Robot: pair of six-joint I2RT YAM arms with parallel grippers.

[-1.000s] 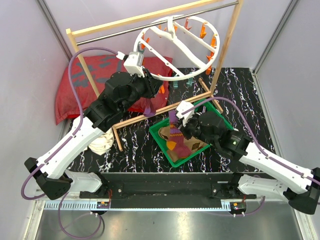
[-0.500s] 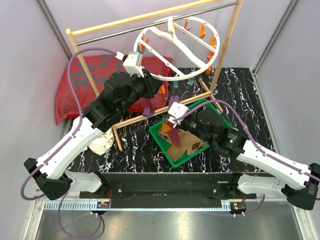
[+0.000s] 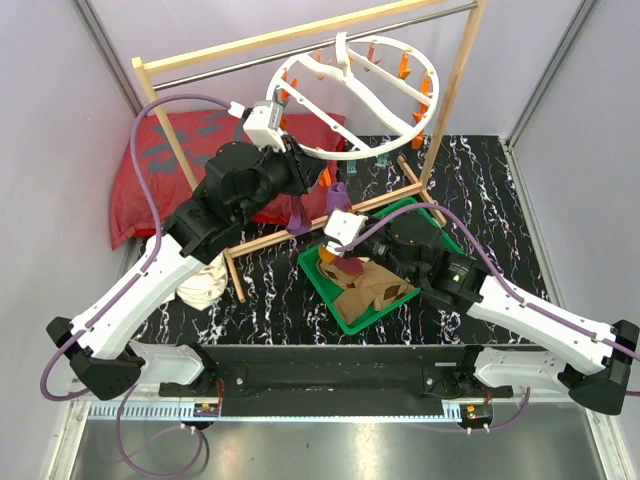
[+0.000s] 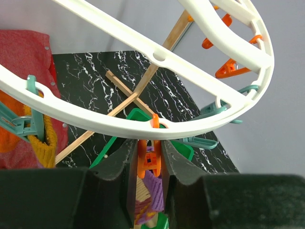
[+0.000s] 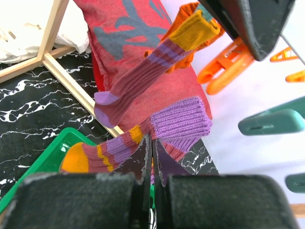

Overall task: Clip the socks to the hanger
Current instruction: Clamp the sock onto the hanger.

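purple sock [image 5: 178, 121] pinched in right claw [image 5: 152, 146]; left claw [image 4: 148, 148] squeezes an orange clip [image 4: 151, 162] on the hanger [image 4: 95, 117].

The hanger [image 3: 352, 100] is moulded in white, and its clips [image 4: 228, 69] are coloured orange and teal. A striped sock [image 5: 138, 136] is banded in purple, orange and yellow, with a plain purple ribbed cuff. A hanging sock [image 5: 145, 74] is striped in mauve and purple and topped with yellow. A brown argyle sock [image 3: 378, 290] is seen in a green bin [image 3: 347, 321]. The table [image 3: 480, 190] is patterned black with white veining. The cushion [image 3: 150, 170] is red, marked with grey-blue shapes. The cloth [image 3: 200, 285] is white.
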